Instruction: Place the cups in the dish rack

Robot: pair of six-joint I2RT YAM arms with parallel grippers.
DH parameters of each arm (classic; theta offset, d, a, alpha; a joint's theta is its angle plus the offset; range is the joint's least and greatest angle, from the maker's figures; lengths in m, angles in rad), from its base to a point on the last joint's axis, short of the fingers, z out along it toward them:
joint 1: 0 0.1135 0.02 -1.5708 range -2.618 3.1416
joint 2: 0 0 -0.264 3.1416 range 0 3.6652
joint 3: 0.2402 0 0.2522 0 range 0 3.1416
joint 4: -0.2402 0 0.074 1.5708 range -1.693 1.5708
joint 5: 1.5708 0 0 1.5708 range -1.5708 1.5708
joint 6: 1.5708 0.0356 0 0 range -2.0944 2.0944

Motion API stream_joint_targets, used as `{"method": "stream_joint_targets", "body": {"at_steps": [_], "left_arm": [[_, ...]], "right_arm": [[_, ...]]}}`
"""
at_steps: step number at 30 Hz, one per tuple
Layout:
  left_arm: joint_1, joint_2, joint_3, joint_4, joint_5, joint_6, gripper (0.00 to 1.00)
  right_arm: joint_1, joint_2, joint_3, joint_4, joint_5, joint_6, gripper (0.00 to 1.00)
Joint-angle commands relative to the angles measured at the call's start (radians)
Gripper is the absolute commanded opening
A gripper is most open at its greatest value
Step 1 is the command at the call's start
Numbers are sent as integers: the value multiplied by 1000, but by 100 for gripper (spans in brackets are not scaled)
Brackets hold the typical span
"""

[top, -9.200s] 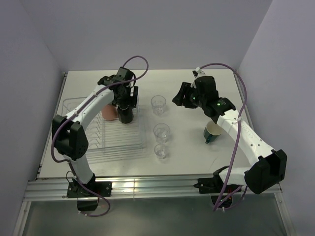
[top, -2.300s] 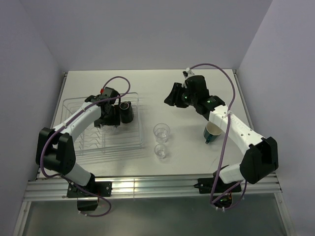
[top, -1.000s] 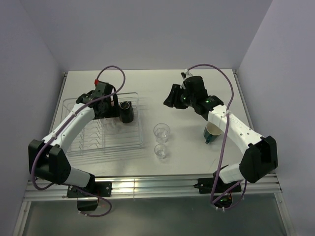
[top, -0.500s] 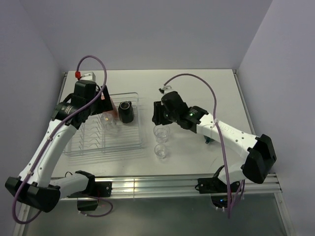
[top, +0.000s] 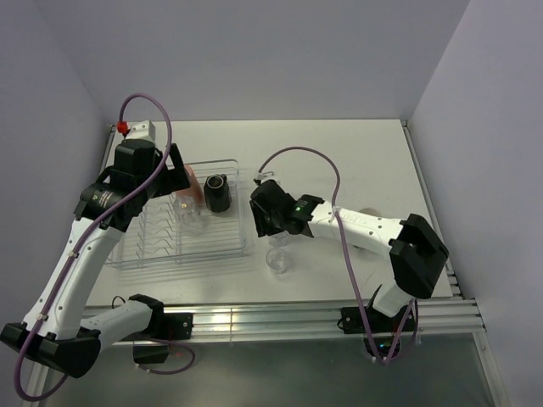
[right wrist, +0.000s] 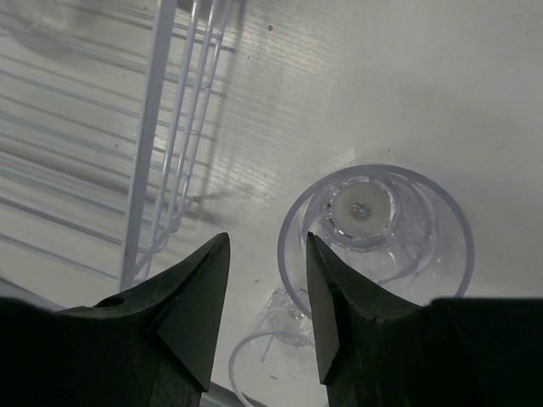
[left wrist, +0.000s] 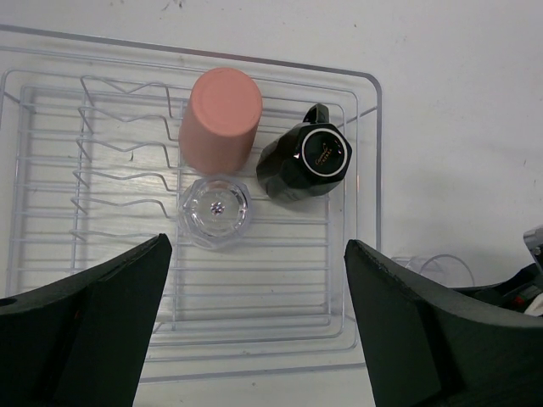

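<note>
The clear dish rack [top: 222,246] holds the salmon-orange cup [left wrist: 221,119], the black mug [left wrist: 305,161] and one clear tumbler [left wrist: 215,209], bottom up. My left gripper [left wrist: 259,244] hangs open and empty high above the rack; it also shows in the top view [top: 178,170]. Two clear tumblers stand on the table right of the rack. My right gripper [right wrist: 267,242] is open and low just left of the farther tumbler [right wrist: 373,229], its right finger at the rim. The nearer tumbler [right wrist: 280,356] lies below the fingers. The green mug is hidden behind the right arm.
The rack's right rim [right wrist: 161,127] runs close to the left of my right gripper. The right arm [top: 356,225] stretches across the table's middle. The nearer tumbler [top: 277,260] stands close to the table's front edge.
My left arm has lifted up and back from the rack, open. My right arm has swung left and down to the two tumblers beside the rack.
</note>
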Motion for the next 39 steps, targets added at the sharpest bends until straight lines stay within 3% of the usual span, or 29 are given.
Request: {"method": "stream_joint_targets", "body": {"at_steps": [1, 11, 14, 15, 18, 20, 27, 28, 31, 35, 36, 39], "left_arm": [[-4, -27, 13, 6, 3, -7, 90], [-4, -29, -8, 20, 6, -7, 90], [-4, -32, -16, 29, 6, -8, 90], [-4, -32, -17, 32, 7, -8, 90], [-4, -35, -23, 48, 24, -11, 90], [-4, -40, -34, 65, 49, -7, 91], [11, -72, -62, 224, 288, -7, 99], [19, -77, -66, 282, 381, -11, 99], [34, -92, -117, 450, 604, -40, 99], [39, -101, -227, 708, 850, -108, 99], [39, -87, -240, 750, 890, -123, 99], [39, -70, -280, 903, 992, -177, 99]], "right_arm": [[13, 26, 42, -14, 73, 19, 49], [26, 117, 71, -44, 112, 11, 38], [24, 126, 81, -52, 133, 4, 28], [23, 128, 85, -57, 141, -1, 17], [20, 123, 123, -83, 176, -18, 0], [9, 103, 142, -100, 189, -27, 0], [-95, -33, 271, -159, 167, -84, 0], [-129, -53, 283, -167, 152, -87, 0], [-198, -154, 309, -140, 22, -87, 0], [-275, -248, 297, -40, -260, -40, 0], [-286, -263, 291, -20, -366, -26, 0], [-312, -315, 279, 60, -487, 31, 0]]}}
